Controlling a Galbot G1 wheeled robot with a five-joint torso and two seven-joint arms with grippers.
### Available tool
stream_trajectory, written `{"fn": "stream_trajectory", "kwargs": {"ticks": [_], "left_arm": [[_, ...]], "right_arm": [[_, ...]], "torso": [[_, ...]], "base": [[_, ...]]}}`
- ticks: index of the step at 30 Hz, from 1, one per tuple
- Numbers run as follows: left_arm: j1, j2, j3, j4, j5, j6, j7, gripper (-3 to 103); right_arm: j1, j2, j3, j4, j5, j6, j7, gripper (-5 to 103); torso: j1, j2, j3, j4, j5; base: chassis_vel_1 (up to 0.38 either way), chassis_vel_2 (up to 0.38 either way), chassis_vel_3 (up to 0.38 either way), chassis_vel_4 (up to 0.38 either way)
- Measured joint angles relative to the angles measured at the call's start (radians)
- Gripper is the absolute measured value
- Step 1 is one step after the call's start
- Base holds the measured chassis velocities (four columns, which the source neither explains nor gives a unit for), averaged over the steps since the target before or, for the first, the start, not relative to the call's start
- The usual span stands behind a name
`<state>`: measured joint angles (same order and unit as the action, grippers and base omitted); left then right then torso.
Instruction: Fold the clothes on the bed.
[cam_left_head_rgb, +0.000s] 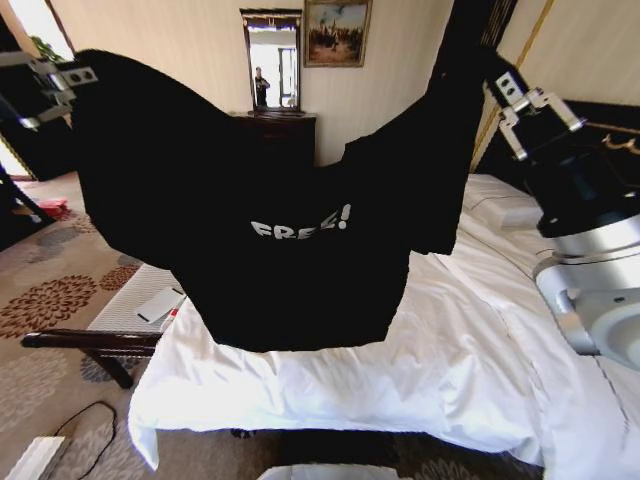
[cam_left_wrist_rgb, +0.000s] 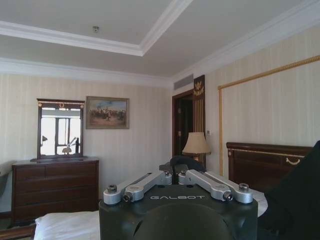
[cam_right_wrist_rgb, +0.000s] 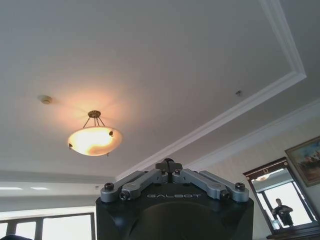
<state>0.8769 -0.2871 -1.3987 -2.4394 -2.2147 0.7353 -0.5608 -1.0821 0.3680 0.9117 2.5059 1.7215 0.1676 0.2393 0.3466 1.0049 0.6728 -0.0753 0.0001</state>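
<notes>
The clothes are one black T-shirt (cam_left_head_rgb: 290, 200) with white "FREE!" lettering, held up and spread wide in the air over the foot of the bed (cam_left_head_rgb: 480, 350). My left gripper (cam_left_head_rgb: 80, 90) is shut on its upper left corner, and my right gripper (cam_left_head_rgb: 497, 80) is shut on its upper right corner. The top edge sags between them. The shirt's lower edge hangs just at the white duvet; I cannot tell whether it touches. In the left wrist view the left gripper (cam_left_wrist_rgb: 174, 172) pinches dark cloth, and black fabric (cam_left_wrist_rgb: 300, 200) hangs beside it. The right gripper (cam_right_wrist_rgb: 169, 167) is pinched closed too.
A bench with dark wooden legs (cam_left_head_rgb: 90, 342) stands at the bed's left side, with a white object on it. A dark dresser with a mirror (cam_left_head_rgb: 272, 60) is against the far wall. The dark headboard (cam_left_head_rgb: 600, 120) is at right. A cable (cam_left_head_rgb: 90, 425) lies on the patterned carpet.
</notes>
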Motion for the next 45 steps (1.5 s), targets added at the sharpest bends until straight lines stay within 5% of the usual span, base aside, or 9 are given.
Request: {"fn": "stream_trajectory", "kwargs": {"ticks": [7, 9, 11, 12, 16, 20, 27, 38, 45], "left_arm": [[0.0, -0.014, 0.109, -0.025, 0.067, 0.0, -0.007, 0], [-0.004, -0.044, 0.25, -0.028, 0.165, 0.0, -0.006, 0], [0.001, -0.091, 0.425, -0.008, 0.349, 0.0, 0.021, 0], [0.001, -0.091, 0.425, -0.008, 0.349, 0.0, 0.021, 0], [0.019, -0.167, 0.601, 0.064, 0.565, 0.0, 0.066, 0], [0.011, -0.196, 0.663, 0.108, 0.627, 0.0, 0.081, 0], [-0.031, -0.289, 0.882, 0.302, 0.875, 0.0, 0.125, 0], [-0.153, -0.374, 1.056, 0.507, 0.994, 0.0, 0.134, 0], [-0.341, -0.474, 1.27, 0.751, 1.083, 0.0, 0.141, 0]], "right_arm": [[-0.034, 0.013, -0.034, -0.003, -0.058, -0.072, 0.124, 0], [-0.085, 0.034, -0.086, -0.005, -0.146, -0.128, 0.169, 0], [-0.134, 0.062, -0.149, -0.01, -0.222, -0.171, 0.161, 0], [-0.134, 0.062, -0.149, -0.01, -0.222, -0.171, 0.161, 0], [-0.086, 0.095, -0.309, -0.174, -0.305, -0.182, 0.091, 0], [-0.053, 0.106, -0.376, -0.248, -0.352, -0.17, 0.049, 0], [0.143, 0.234, -0.686, -0.468, -0.455, -0.133, 0.014, 0], [0.403, 0.382, -0.94, -0.693, -0.481, -0.124, 0.022, 0], [0.544, 0.498, -1.094, -0.948, -0.547, -0.102, 0.005, 0]], "torso": [[0.0, 0.0, 0.0, 0.0, 0.0], [0.0, 0.0, 0.0, 0.0003, 0.0003], [0.0, 0.0, 0.0, -0.0009, -0.0002], [0.0, 0.0, 0.0, -0.0009, -0.0002], [0.0, 0.0, 0.0, 0.0003, -0.0001], [0.0, 0.0, 0.0, 0.0004, 0.0001], [0.0, 0.0, 0.0, 0.0002, -0.0001], [0.0, 0.0, 0.0, 0.0, -0.0003], [0.0, 0.0, 0.0, -0.0001, -0.0002]], "base": [[0.0, 0.0, 0.0, 0.0], [0.0, 0.0, 0.0, 0.0], [0.0, 0.0, 0.0, 0.0], [0.0, 0.0, 0.0, 0.0], [0.0, 0.0, 0.0, 0.0], [0.0, 0.0, 0.0, 0.0], [0.0, 0.0, 0.0, 0.0], [0.0, 0.0, 0.0, 0.0], [0.0, 0.0, 0.0, 0.0]]}}
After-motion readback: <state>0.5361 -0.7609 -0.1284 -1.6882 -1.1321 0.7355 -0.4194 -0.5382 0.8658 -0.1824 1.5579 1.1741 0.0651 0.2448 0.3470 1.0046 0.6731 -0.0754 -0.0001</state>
